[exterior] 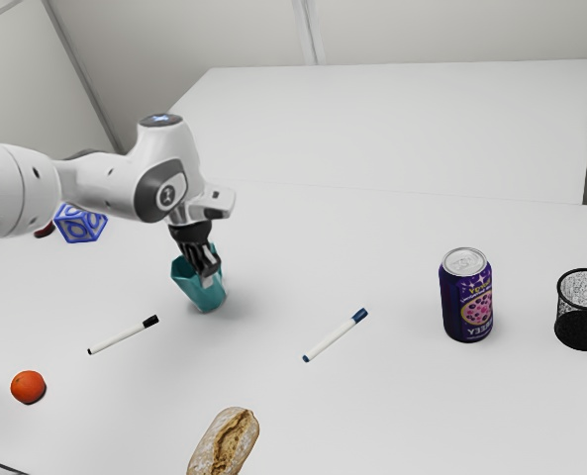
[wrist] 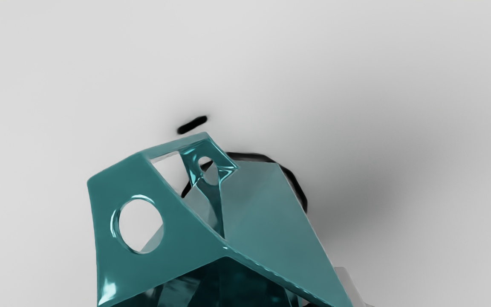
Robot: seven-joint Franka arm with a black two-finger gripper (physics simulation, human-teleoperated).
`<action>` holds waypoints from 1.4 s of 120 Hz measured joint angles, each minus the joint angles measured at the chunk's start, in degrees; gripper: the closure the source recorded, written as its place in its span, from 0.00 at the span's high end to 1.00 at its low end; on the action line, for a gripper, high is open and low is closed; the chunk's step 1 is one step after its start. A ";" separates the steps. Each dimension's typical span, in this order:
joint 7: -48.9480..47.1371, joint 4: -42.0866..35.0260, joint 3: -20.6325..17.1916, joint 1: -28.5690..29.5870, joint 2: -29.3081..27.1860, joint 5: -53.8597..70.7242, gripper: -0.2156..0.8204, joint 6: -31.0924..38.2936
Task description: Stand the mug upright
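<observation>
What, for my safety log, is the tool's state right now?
Tool: at the teal mug; whether it is open or closed on it can't be told.

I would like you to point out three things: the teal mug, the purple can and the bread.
Teal mug (wrist: 273,209): wrist view, on its outer wall.
Purple can (exterior: 467,302): exterior view, on its printed side.
Bread (exterior: 224,447): exterior view, on its crust.

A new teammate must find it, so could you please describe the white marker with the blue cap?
On the white table, find the purple metal drinks can. Next toward the exterior view's left lies a slim white marker. Its blue cap tells it from the black-capped white marker farther that way.
</observation>
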 joint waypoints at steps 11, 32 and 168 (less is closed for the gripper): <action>-0.82 -0.02 0.01 -0.06 0.17 -0.08 0.24 0.18; -2.04 0.05 0.02 -0.35 -0.12 -0.13 0.55 0.31; -11.33 36.88 0.96 1.29 -1.38 -5.04 0.79 -31.61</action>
